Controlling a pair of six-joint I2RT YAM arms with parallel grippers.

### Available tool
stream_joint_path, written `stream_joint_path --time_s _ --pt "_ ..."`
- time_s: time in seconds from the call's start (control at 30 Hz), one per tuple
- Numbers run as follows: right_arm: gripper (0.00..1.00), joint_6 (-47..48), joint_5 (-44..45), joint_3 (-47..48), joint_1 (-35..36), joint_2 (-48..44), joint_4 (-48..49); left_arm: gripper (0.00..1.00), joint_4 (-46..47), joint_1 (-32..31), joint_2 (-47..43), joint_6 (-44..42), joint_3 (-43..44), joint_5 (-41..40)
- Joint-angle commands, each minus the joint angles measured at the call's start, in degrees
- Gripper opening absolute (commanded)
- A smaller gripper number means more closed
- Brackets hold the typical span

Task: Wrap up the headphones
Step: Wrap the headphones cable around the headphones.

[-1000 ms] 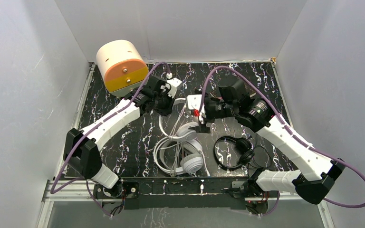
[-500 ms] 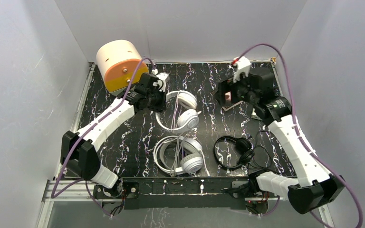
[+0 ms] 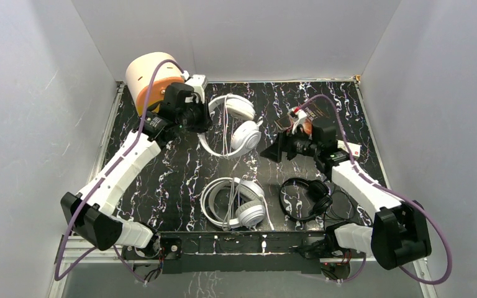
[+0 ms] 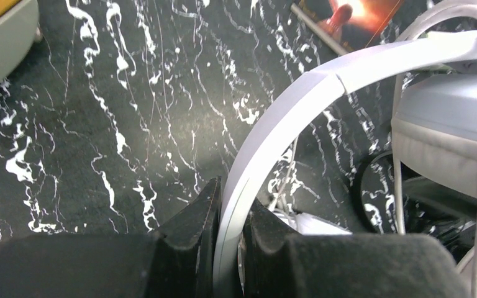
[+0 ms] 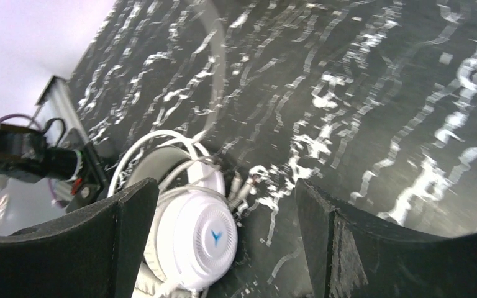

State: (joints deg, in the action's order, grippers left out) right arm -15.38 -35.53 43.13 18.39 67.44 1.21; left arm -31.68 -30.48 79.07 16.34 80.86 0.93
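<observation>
Recording the state of three headphones on the black marbled desk: two white, one black. The slimmer white pair sits far-centre. Its headband arches towards the left and its two cups stack far-to-near on the right, so the open side faces right. Its cord hangs across the gap inside the band. The left hand is clamped on that headband, one finger on each face, at the left of the arc. Whether the pair is clear of the desk, I cannot tell. The big white pair lies flat near-centre with the same orientation, band to the left and both cups to the right, and its cord is looped over it. The right wrist view shows one of its cups with a blue mark. The black pair lies just to the right of it, band to the left and cups to the right, with its cord loose in a tangle on the right side. The right hand hangs right of centre between the slimmer white pair and the black pair. Its fingers stand wide apart and hold nothing. Other items, one each: a cream-and-orange drum at the far-left corner, and a dark printed card on the far desk.
</observation>
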Motion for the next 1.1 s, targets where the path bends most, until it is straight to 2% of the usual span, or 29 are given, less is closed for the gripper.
stream_joint_path --time_s 0.0,0.1,0.4,0.57,0.77,0.93,1.07 --pt "0.89 -9.43 -4.30 -3.21 5.53 2.54 25.20 0.00 -1.35 0.07 -3.06 2.20 7.62 -0.14" --pt "0.89 -12.82 -0.43 -6.13 9.13 4.88 33.27 0.00 -1.86 0.07 -2.82 2.30 10.29 -0.14" --pt "0.88 -13.95 12.22 -5.78 10.27 9.32 37.39 0.00 -4.39 0.07 -0.67 1.63 18.85 -0.14" --pt "0.90 -15.06 8.86 -2.45 10.39 15.21 43.61 0.00 -4.97 0.07 0.28 1.44 21.41 0.16" --pt "0.89 -21.01 4.91 -1.66 12.76 21.29 56.11 0.00 -5.46 0.07 0.05 1.66 21.79 0.56" --pt "0.87 -22.85 7.32 -5.81 13.20 18.66 60.29 0.00 -6.57 0.07 -0.52 1.15 22.42 -0.11" --pt "0.88 -21.87 9.96 -6.79 13.07 14.94 56.76 0.00 -6.66 0.07 -1.01 0.97 22.28 -0.14"
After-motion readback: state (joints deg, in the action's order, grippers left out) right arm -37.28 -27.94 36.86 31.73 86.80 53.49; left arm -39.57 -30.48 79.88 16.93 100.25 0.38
